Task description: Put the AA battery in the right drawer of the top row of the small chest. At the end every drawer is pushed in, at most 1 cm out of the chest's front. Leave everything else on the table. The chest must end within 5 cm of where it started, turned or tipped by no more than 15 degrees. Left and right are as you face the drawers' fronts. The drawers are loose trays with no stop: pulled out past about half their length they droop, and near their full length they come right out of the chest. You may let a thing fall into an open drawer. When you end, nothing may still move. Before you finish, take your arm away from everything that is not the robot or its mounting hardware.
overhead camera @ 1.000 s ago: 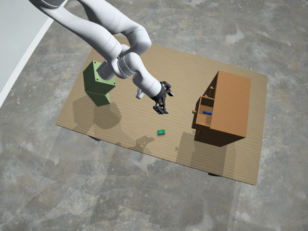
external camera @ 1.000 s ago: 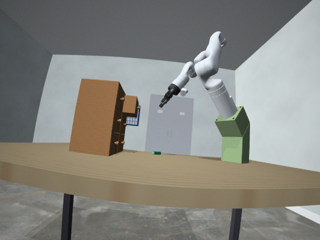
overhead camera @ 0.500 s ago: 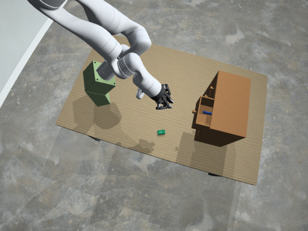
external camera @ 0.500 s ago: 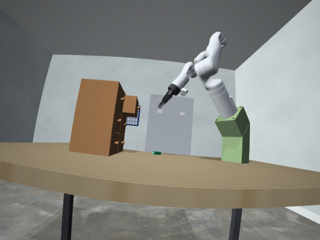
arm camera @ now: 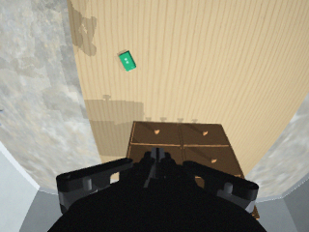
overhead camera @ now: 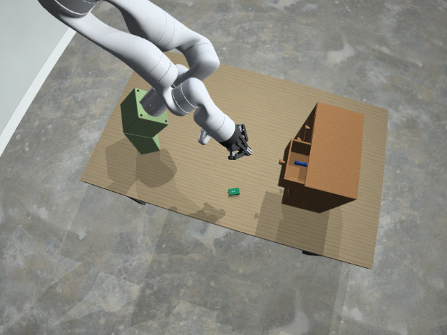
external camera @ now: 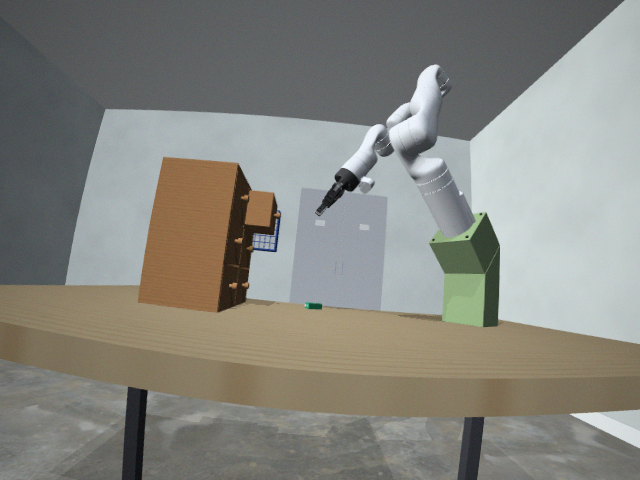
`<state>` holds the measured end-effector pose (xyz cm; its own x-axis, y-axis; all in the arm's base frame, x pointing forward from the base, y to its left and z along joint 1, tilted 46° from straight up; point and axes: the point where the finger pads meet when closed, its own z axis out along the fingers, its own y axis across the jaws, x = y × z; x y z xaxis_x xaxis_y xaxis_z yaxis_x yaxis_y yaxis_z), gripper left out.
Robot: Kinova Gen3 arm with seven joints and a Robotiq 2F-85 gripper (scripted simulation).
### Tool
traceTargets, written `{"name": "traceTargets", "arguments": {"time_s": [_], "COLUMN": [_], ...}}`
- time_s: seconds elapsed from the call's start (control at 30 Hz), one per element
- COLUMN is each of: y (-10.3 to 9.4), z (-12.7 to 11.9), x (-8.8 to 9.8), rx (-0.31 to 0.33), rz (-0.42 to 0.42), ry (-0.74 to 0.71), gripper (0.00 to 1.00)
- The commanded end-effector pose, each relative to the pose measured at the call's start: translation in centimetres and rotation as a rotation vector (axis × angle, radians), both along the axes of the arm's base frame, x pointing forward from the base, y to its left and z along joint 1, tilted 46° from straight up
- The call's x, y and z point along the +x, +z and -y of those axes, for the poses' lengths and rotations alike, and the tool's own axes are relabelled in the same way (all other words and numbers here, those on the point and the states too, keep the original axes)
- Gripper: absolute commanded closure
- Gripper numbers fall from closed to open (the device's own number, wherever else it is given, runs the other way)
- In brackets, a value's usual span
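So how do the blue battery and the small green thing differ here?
The blue battery is a slim cylinder; the green thing is a flat, stubby block. The battery lies inside the pulled-out top drawer of the chest, while the green thing lies on the bare table, apart from the chest. Shared: both are small and lie still, and the shut hand touches neither.

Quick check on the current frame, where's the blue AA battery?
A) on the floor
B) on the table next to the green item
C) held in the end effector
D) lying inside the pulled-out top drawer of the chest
D: the top view shows the blue battery lying in the open drawer that sticks out of the chest, while the end effector is shut on nothing, short of the drawer.
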<state>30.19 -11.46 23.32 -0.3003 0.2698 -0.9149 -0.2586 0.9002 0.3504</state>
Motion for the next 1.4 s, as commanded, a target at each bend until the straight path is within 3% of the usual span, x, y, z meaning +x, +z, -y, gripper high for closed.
{"name": "traceTargets", "arguments": {"time_s": [0.0,0.6,1.37], "y": [0.3,2.5,2.8], "z": [0.0,-0.7,-0.9], "x": [0.7,5.2,5.8], "rx": [-0.007,-0.008,-0.008], "rz": [0.005,0.011,0.01], "ry": [0.005,0.005,0.006], "gripper": [1.0,1.0,1.0]}}
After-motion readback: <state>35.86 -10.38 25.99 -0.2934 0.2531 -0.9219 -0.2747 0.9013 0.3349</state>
